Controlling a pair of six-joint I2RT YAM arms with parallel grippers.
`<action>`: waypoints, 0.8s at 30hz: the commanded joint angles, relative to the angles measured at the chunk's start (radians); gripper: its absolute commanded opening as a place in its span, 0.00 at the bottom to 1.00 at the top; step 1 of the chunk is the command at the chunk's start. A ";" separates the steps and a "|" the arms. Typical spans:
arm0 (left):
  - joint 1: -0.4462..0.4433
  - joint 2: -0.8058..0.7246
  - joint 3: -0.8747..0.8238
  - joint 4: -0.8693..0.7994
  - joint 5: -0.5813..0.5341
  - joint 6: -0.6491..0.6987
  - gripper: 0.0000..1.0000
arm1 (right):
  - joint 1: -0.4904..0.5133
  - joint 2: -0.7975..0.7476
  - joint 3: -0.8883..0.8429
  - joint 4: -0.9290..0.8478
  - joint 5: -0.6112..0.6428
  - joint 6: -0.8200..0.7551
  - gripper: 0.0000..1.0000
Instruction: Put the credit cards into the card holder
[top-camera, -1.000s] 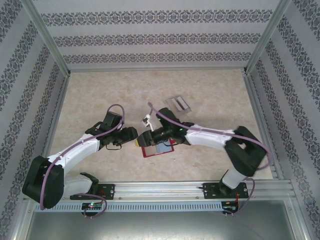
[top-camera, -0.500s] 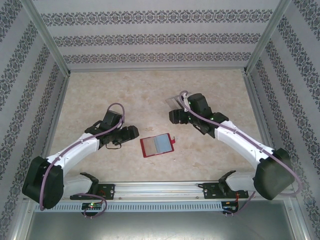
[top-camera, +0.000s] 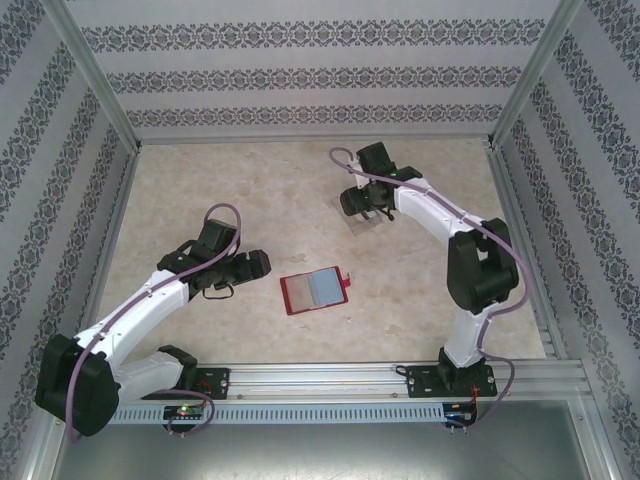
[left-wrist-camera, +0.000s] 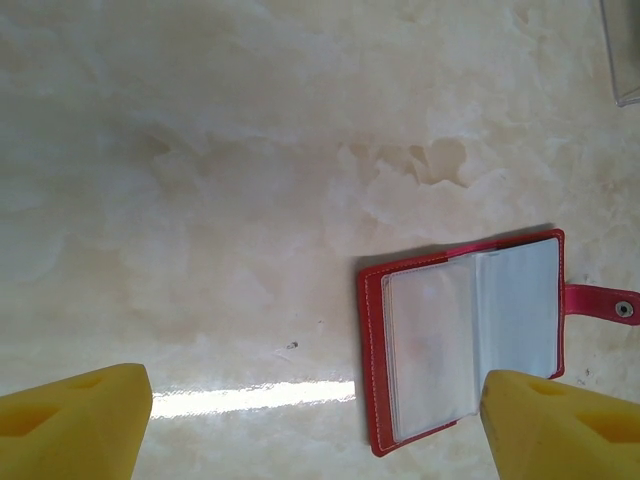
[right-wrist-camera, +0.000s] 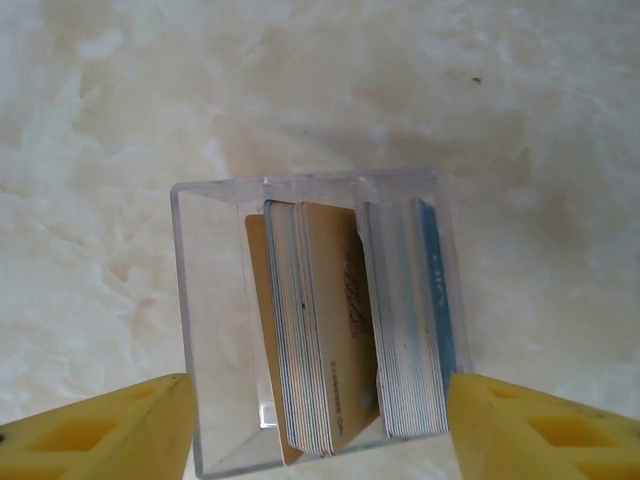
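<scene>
Right jaws: from card holder (top-camera: 316, 291) to tray (right-wrist-camera: 212, 330)

The left arm (top-camera: 150, 298) and right arm (top-camera: 426, 206): white shells, black joints, a purple cable (top-camera: 226, 212) looping along each, black bases (top-camera: 190, 382) at six o'clock. The left gripper (left-wrist-camera: 318, 430) and right gripper (right-wrist-camera: 320, 435) have yellow blocky fingers with hollows.

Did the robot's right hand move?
Yes. The right gripper left the red card holder and went toward the back wall, now over the clear tray.
</scene>
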 joint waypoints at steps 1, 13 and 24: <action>0.011 -0.017 0.015 -0.061 -0.036 0.026 0.87 | 0.026 0.050 0.073 -0.103 0.059 -0.065 0.63; 0.010 0.026 0.024 -0.028 -0.001 0.046 0.88 | 0.085 0.194 0.154 -0.137 0.441 -0.140 0.64; 0.011 0.020 0.012 -0.022 -0.027 0.029 0.89 | 0.109 0.173 0.130 -0.091 0.600 -0.163 0.50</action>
